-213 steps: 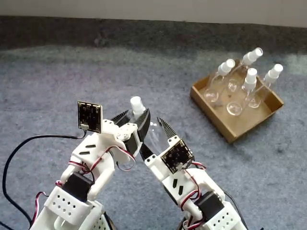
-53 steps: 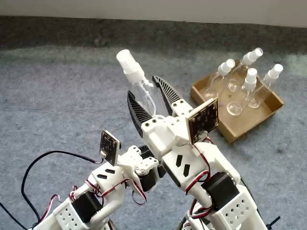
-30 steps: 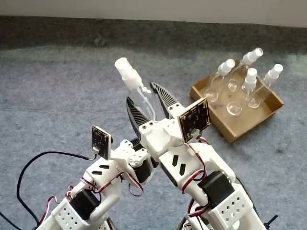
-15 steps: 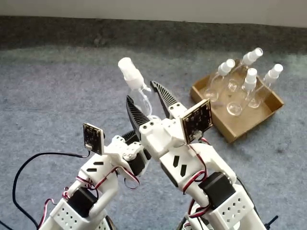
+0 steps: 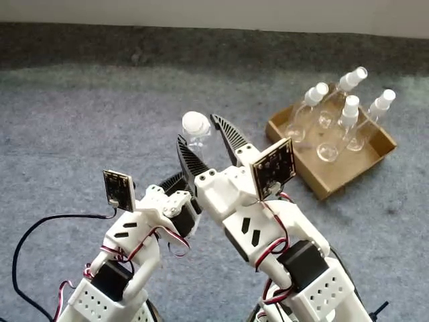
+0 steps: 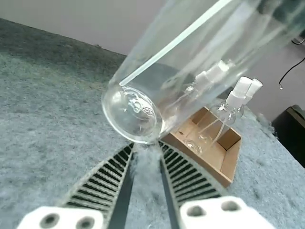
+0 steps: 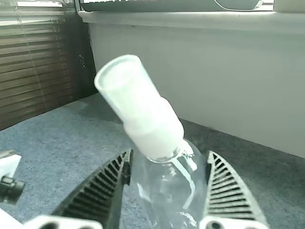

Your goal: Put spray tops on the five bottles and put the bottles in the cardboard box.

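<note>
A clear bottle with a white spray top is held off the carpet by my right gripper, which is shut on its body. In the right wrist view the white top leans out from between the two black fingers. My left gripper is just beneath the bottle's round base, its fingers a narrow gap apart with nothing between them. In the high view the left gripper sits low beside the right arm. The cardboard box at the right holds several bottles with tops.
Grey carpet covers the table, with open room to the left and in front of the box. A black cable loops at the lower left beside the left arm. A pale wall runs along the far edge.
The bottle in the right gripper has swung from leaning far left to pointing more toward the camera. The left arm has shifted left and the right gripper has lifted the bottle above the left gripper.
</note>
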Action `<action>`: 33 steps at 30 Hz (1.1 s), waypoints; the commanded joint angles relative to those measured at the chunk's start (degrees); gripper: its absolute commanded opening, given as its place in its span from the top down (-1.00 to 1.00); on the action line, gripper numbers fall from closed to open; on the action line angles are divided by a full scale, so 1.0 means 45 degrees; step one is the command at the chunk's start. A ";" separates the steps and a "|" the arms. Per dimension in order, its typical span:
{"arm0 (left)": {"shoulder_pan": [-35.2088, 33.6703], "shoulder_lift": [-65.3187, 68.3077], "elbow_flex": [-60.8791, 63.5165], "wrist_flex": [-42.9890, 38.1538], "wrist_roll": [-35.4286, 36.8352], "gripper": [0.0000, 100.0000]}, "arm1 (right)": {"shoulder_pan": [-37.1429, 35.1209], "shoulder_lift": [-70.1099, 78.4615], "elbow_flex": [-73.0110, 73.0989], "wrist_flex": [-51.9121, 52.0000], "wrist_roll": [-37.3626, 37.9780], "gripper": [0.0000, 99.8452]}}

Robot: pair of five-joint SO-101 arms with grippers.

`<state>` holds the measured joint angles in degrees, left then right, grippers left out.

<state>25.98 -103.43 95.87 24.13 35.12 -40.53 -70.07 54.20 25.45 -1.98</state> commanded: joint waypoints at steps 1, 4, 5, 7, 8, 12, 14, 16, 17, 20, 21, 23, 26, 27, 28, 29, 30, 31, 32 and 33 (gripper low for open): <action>-0.0205 -0.0147 0.0225 -0.0332 -0.0098 0.99 | -0.0010 0.0029 -0.0127 0.0049 0.0000 0.70; -0.0205 -0.0147 0.0225 -0.0234 -0.0117 0.99 | 0.0654 0.0029 -0.0147 0.0049 0.0000 0.70; -0.0205 -0.0147 0.0225 -0.0234 -0.0117 0.99 | 0.1104 0.0029 -0.0147 0.0049 0.0000 0.70; -0.0205 -0.0147 0.0225 -0.0215 -0.0117 0.99 | 0.2120 0.0029 -0.0147 0.0049 0.0000 0.70; -0.0205 -0.0147 0.0225 -0.0215 -0.0117 0.99 | 0.2589 0.0029 -0.0147 0.0049 0.0000 0.70; -0.0205 -0.0147 0.0225 -0.0215 -0.0137 0.99 | 0.4112 0.0088 -0.0127 0.0049 0.0000 0.70; -0.0225 -0.0147 0.0225 -0.0215 -0.0137 0.99 | 0.4698 0.0049 -0.0127 0.0029 0.0000 0.70; -0.0225 -0.0147 0.0244 -0.0215 -0.0137 0.99 | 0.5304 0.0049 -0.0147 0.0029 0.0000 0.70; -0.0225 -0.0147 0.0244 -0.0215 -0.0137 0.99 | 0.5636 0.0049 -0.0147 0.0029 0.0000 0.70; -0.0225 -0.0147 0.0244 -0.0215 -0.0137 0.99 | 0.6730 0.0049 -0.0127 0.0029 0.0000 0.70; -0.0225 -0.0147 0.0244 -0.0215 -0.0137 0.99 | 0.7062 0.0049 -0.0127 0.0029 0.0000 0.70; -0.0225 -0.0147 0.0244 -0.0215 -0.0137 0.99 | 0.7648 0.0049 -0.0127 0.0029 0.0000 0.70; -0.0225 -0.0147 0.0244 -0.0215 -0.0137 0.99 | 0.8410 0.0049 0.0127 0.0029 0.0000 0.70; -0.0225 -0.0147 0.0244 -0.0215 -0.0137 0.99 | 0.8567 0.0049 0.0322 0.0010 0.0000 0.70; -0.0225 -0.0147 0.0244 -0.0215 -0.0137 0.99 | 0.8703 0.0049 0.0518 -0.0010 0.0020 0.70; -0.0225 -0.0147 0.0244 -0.0215 -0.0137 0.99 | 0.8821 0.0049 0.0772 -0.0029 0.0020 0.70; -0.0225 -0.0147 0.0244 -0.0215 -0.0137 0.99 | 0.8977 0.0049 0.1006 -0.0049 0.0020 0.70; -0.0225 -0.0147 0.0244 -0.0215 -0.0137 0.99 | 0.9172 0.0049 0.1221 -0.0049 0.0020 0.70; -0.0225 -0.0147 0.0244 -0.0215 -0.0137 0.99 | 0.9309 0.0049 0.1358 -0.0049 0.0020 0.70; -0.0225 -0.0147 0.0244 -0.0215 -0.0137 0.99 | 0.9446 0.0049 0.1475 -0.0068 0.0020 0.70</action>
<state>25.89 -103.43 95.87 24.13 34.95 -0.44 -69.98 60.88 25.45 -2.07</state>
